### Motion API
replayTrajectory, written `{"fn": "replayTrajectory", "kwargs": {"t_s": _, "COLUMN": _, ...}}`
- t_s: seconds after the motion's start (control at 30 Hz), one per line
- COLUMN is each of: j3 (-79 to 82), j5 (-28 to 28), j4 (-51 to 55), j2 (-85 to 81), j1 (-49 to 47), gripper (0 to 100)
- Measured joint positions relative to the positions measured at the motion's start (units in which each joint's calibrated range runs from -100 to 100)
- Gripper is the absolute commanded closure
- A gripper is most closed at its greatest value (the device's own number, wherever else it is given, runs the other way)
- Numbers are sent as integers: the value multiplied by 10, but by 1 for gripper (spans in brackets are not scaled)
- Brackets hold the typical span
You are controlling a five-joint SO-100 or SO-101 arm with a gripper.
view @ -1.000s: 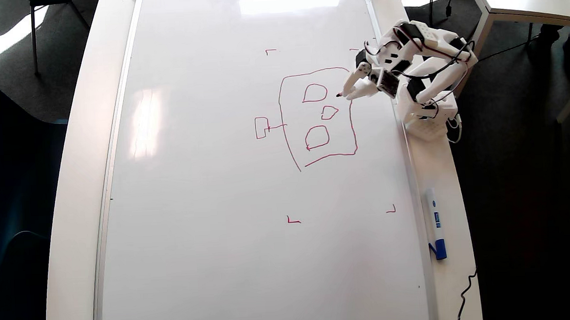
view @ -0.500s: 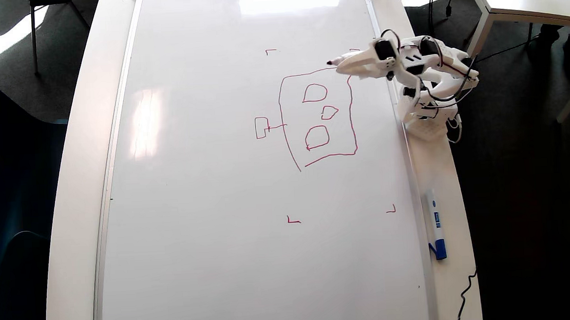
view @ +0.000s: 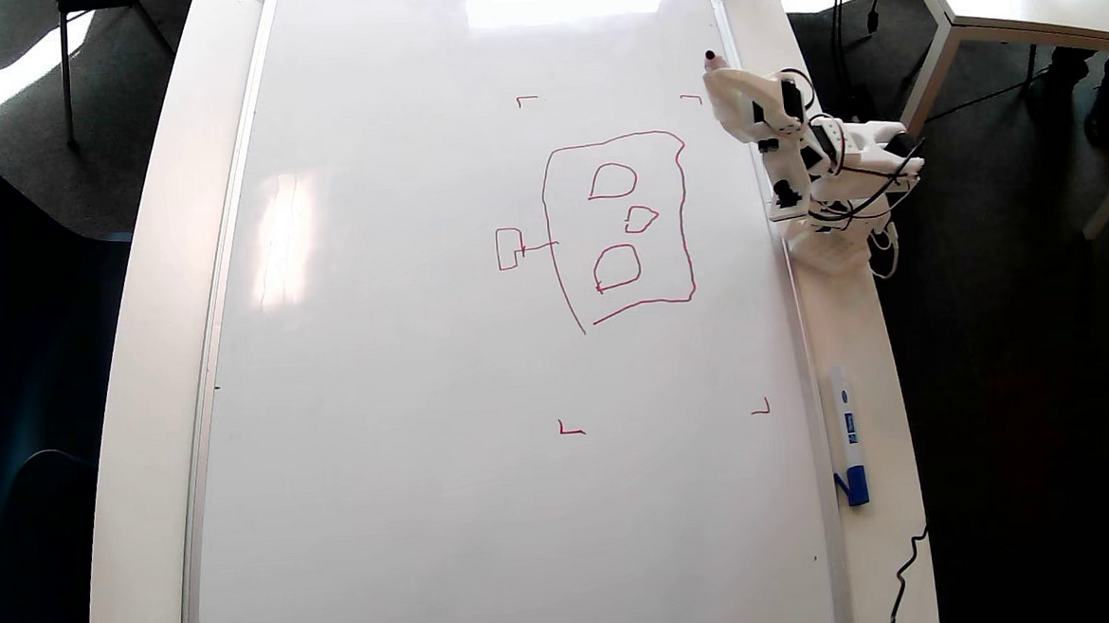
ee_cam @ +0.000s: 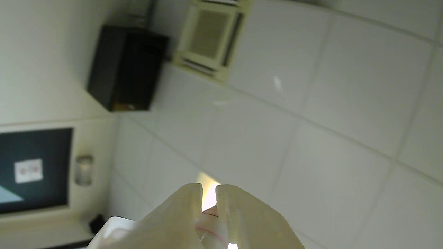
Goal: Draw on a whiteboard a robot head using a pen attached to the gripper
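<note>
The whiteboard (view: 405, 357) lies open all over; only the blue-capped marker (view: 847, 434) lies beside its right edge.

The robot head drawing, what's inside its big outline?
Inside the robot head on the whiteboard are three small rounded red shapes, two bigger, one smaller between them. Nothing covers them; the hand is off to the side.

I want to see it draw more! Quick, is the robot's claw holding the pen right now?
Gripper: closed, fingers clamped on the pen; its tip is lifted off the whiteboard.
</note>
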Motion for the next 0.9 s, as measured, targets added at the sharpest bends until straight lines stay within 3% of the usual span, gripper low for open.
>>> {"fn": "replayTrajectory", "kwargs": {"t_s": 0.57, "j3": 5, "j5": 55, "j4": -421, "j2": -13, "j1": -2, "gripper": 99}}
{"fn": "replayTrajectory", "kwargs": {"t_s": 0.6, "j3": 5, "j5": 55, "j4": -492, "j2": -13, "j1": -2, "gripper": 99}}
{"fn": "replayTrajectory", "kwargs": {"t_s": 0.77, "j3": 5, "j5": 55, "j4": -634, "j2": -14, "j1": -2, "gripper": 99}}
{"fn": "replayTrajectory", "kwargs": {"t_s": 0.9, "j3": 5, "j5": 57, "j4": -649, "j2": -14, "j1": 4, "gripper": 99}}
